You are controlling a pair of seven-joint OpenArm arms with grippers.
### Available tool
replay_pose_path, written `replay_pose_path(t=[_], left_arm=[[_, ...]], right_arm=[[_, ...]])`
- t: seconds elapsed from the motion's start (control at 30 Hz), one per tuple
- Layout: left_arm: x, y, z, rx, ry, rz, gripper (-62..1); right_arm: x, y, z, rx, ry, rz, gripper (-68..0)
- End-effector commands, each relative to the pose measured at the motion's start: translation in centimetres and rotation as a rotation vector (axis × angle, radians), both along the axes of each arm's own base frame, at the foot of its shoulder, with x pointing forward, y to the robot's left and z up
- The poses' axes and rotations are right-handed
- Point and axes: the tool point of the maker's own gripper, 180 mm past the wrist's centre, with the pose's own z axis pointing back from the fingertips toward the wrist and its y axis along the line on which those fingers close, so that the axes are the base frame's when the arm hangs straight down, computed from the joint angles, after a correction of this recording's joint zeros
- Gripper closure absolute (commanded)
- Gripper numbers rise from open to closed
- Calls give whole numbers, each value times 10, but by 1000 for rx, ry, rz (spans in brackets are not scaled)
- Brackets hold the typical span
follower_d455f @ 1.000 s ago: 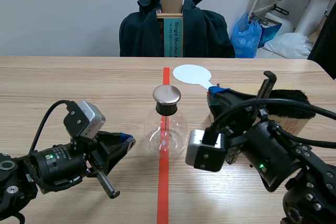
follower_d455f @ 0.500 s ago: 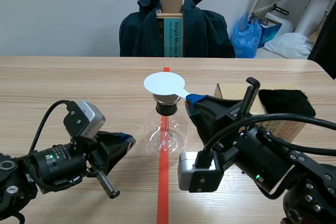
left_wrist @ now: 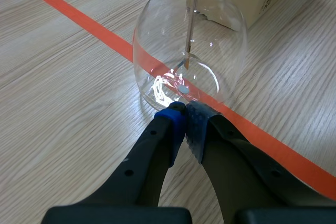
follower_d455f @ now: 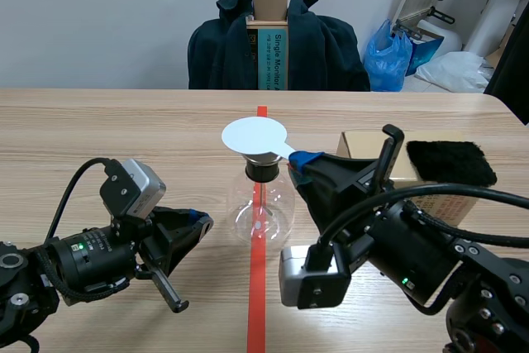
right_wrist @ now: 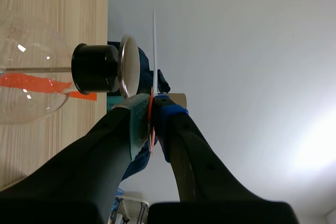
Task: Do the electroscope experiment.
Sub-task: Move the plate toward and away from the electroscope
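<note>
Two cautions: your right gripper (right_wrist: 149,113) pinches the white disc (follower_d455f: 254,135) by its handle, ahead of the jaws, just over the metal cap (right_wrist: 129,65) of the electroscope (follower_d455f: 263,204). Lower it level and gently. Your left gripper (left_wrist: 184,121), closed empty, has the electroscope just ahead.

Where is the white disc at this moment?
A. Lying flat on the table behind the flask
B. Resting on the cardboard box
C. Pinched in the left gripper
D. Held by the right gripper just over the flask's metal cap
D: the right gripper pinches the white disc and holds it over the metal cap of the flask; the right wrist view shows a narrow gap between them.
</note>
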Motion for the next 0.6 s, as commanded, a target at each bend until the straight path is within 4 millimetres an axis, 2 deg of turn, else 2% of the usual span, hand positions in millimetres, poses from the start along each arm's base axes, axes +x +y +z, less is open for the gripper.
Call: replay_pose_path(t=[0.0,0.3,0.57], left_arm=[[4,-4,13,-36,-31,6,-16],[4,-4,11,-15,-41,0,-16],[5,-3,13,-21,-53,5,-16]], right_arm=[[6,-5,8,-11,-36,-13,-8],[19,-20,6,-17,-32,-120,-8],[32,-46,4,-41,-31,-266,-8]])
